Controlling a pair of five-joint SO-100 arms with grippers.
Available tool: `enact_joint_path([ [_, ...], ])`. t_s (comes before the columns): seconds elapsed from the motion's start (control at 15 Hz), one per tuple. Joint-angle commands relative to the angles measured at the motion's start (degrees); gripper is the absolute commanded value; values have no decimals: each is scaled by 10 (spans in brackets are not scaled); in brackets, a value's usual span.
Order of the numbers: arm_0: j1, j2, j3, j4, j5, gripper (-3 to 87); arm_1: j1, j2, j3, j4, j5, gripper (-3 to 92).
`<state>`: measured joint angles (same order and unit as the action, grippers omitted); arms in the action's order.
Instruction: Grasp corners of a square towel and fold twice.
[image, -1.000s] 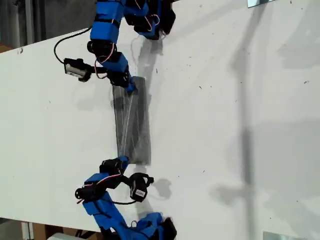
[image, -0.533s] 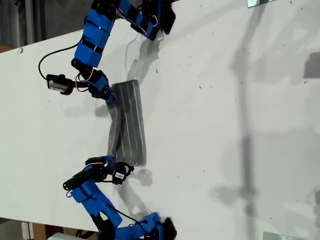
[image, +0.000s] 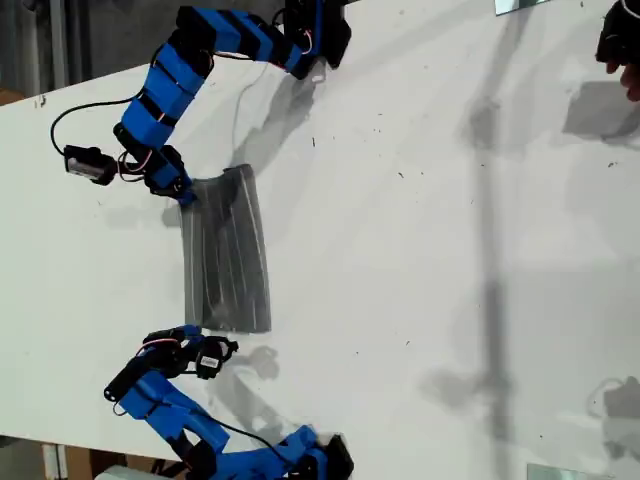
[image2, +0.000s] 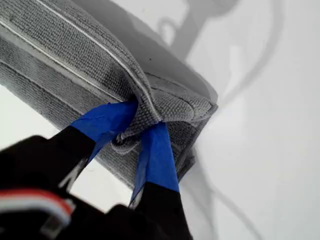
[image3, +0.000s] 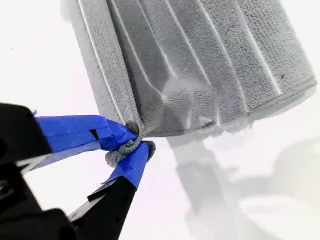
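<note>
The grey striped towel (image: 228, 255) lies as a folded oblong strip on the white table, left of centre in the exterior view. My first gripper (image2: 137, 131) is shut on a hemmed corner (image2: 192, 107) of the doubled towel (image2: 75, 55). My second gripper (image3: 136, 142) is shut on another corner, bunching the hem of the towel (image3: 200, 65). In the exterior view one blue arm's gripper (image: 183, 192) pinches the strip's upper-left corner and the other arm's gripper (image: 192, 336) its lower-left corner. The wrist views do not settle which arm is which.
A person's hand (image: 622, 50) shows at the exterior view's upper right corner. The white table (image: 430, 260) stretches to the right of the towel, and its edge (image: 60, 95) runs along the exterior view's upper left. Both arm bases (image: 315, 30) (image: 320, 458) stand near the view's top and bottom.
Both arms have drawn the towel towards the exterior view's left, still pinching its two corners. A hand has come into the upper right corner.
</note>
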<state>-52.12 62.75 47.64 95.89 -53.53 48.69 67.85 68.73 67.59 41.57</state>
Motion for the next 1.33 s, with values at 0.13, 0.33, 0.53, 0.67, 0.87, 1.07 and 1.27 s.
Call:
enact_joint_path([
  [0.13, 52, -21, -17, -3, -6, 0, 14, 6, 25, 33, 18, 0],
  [0.33, 105, 18, 5, 9, -24, 0, -12, 42, 23, 122, 24, 0],
  [0.53, 148, 69, 48, 11, -54, 0, -55, 73, 2, 235, 42, 0],
  [0.67, 159, 88, 71, 11, -65, 0, -88, 107, 1, 264, 56, 0],
  [0.87, 169, 83, 90, 11, -73, 0, -131, 147, -11, 311, 79, 0],
  [1.07, 176, 75, 89, 11, -76, 0, -134, 119, 57, 283, 92, 0],
  [1.27, 176, 83, 91, 11, -75, 189, -154, 111, 48, 268, 105, 177],
])
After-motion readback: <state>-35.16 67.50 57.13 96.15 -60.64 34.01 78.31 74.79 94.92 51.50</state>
